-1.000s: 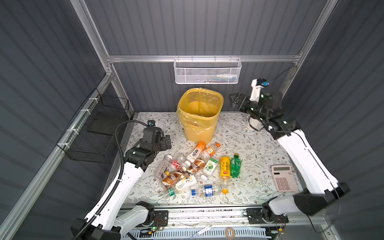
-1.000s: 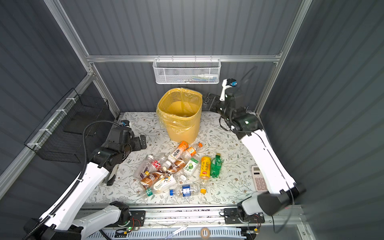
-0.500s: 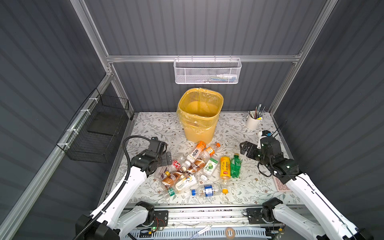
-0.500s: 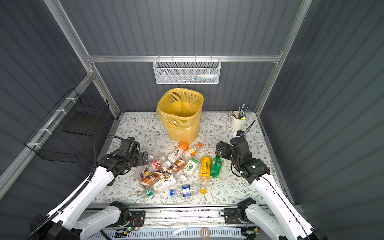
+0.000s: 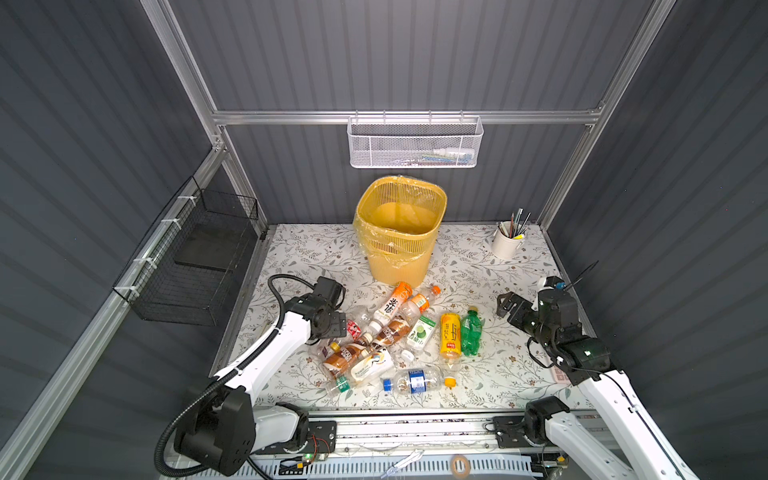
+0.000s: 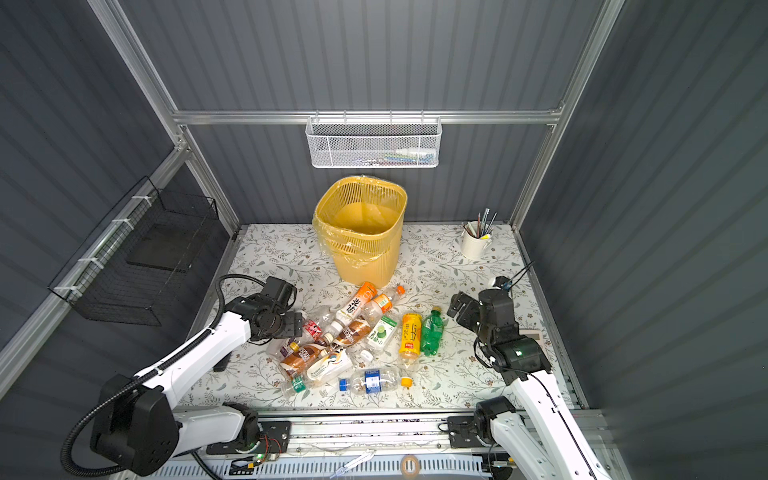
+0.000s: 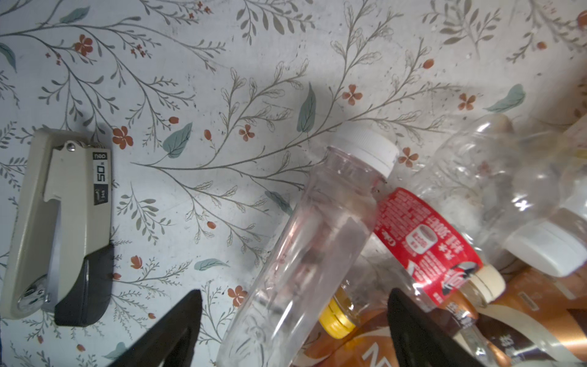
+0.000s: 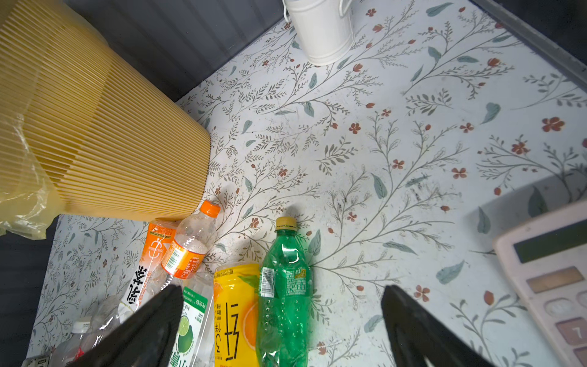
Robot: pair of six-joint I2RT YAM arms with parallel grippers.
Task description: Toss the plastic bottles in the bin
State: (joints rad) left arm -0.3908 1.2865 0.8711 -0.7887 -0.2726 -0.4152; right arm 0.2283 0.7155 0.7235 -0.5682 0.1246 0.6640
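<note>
- bin [image 5: 399, 259]: tall yellow lattice basket, clear bag liner folded over the rim, upright at back-centre of the desk.
- plastic bottles [image 5: 386, 336]: I see them all on their sides on the desk, in a loose heap just in front of the bin.
- orange-label bottle [image 5: 395, 302] and small orange-cap bottle [image 5: 420, 302]: nearest the bin's base.
- yellow bottle [image 5: 450, 337] and green bottle [image 5: 471, 330]: side by side, touching, at the heap's right.
- blue-label bottle [image 5: 415, 379]: clear, crosswise at the front.
- brown-label bottles [image 5: 347, 358]: overlapping, front left.
- red-label bottle [image 7: 424, 241]: I see it leaning on a clear white-cap bottle [image 7: 313, 241].
</note>
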